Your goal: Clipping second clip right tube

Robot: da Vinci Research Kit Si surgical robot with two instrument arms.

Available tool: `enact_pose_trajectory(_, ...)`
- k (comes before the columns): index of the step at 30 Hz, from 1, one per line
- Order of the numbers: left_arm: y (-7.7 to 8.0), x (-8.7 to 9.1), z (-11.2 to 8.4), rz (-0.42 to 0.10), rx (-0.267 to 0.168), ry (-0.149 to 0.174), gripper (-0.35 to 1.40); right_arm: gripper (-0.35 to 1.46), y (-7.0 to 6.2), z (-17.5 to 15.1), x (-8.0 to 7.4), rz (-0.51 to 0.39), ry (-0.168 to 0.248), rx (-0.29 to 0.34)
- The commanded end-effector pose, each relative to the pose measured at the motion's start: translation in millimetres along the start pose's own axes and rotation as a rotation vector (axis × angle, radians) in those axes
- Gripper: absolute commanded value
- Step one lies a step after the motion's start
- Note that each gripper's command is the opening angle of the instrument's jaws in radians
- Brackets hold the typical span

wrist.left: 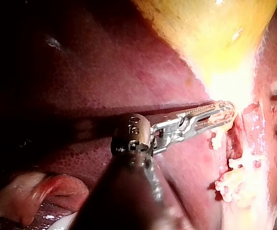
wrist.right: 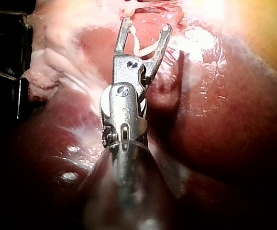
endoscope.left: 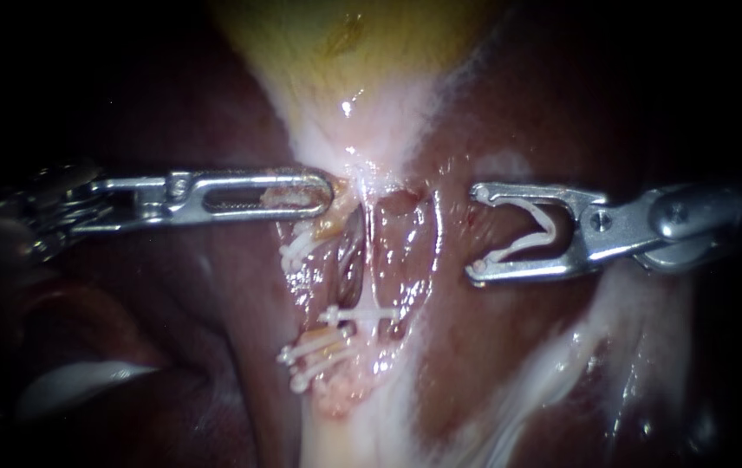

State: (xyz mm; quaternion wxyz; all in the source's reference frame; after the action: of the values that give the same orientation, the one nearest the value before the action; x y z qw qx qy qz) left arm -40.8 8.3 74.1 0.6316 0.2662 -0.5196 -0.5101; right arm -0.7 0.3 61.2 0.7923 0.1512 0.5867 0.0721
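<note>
The gallbladder [endoscope.left: 336,35] is cut off at 12 o'clock in the endoscope view, so only its yellow neck shows. Both shafts run out into darkness, at 9 and 3 o'clock. A pale blurred shape [endoscope.left: 85,381] at 8 o'clock cannot be made out. In the right wrist view, glare washes out the tubes ahead of the jaws.

The left instrument [endoscope.left: 323,192] comes in from 9 o'clock. Its slotted jaws lie almost together, pinching a scrap of pale tissue [endoscope.left: 284,198] just under the gallbladder neck. The left wrist view [wrist.left: 223,112] shows the same pinch, with the gallbladder [wrist.left: 210,28] beyond it and the liver [wrist.left: 105,57] beside it.

The right instrument [endoscope.left: 475,234] comes in from 3 o'clock with its jaws spread wide. An open clip [endoscope.left: 531,234], white and V-shaped, sits between them with one leg against each jaw. The right wrist view [wrist.right: 145,25] shows the clip [wrist.right: 145,48] seated the same way, above the liver [wrist.right: 215,120].

The right tube [endoscope.left: 401,260] runs from 12 to 6 o'clock at the centre. It lies at 9 o'clock from the spread jaws and clear of them, not between them. A closed clip [endoscope.left: 362,314] crosses it lower down. The left tube [endoscope.left: 349,256] lies just beside it and carries white clips near its upper [endoscope.left: 300,247] and lower [endoscope.left: 315,351] ends.
</note>
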Motion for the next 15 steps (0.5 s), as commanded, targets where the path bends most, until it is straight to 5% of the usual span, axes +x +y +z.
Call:
enact_pose_trajectory(1, 0.0, 0.0, -0.1, 0.0, 0.0, 0.0, -0.35, 0.5, 0.0, 0.0, 0.0, 0.0, 0.0, 0.0)
enact_pose_trajectory(11, -1.3, -2.5, -3.4, -0.016, 0.004, 0.01, -0.35, 0.5, 0.0, 0.1, 0.0, 0.0, 0.0, 0.0)
enact_pose_trajectory(15, -2.1, -4.3, -5.9, -0.034, 0.002, -0.021, -0.35, 0.5, -0.1, 0.1, 0.1, 0.0, 0.0, 0.0)
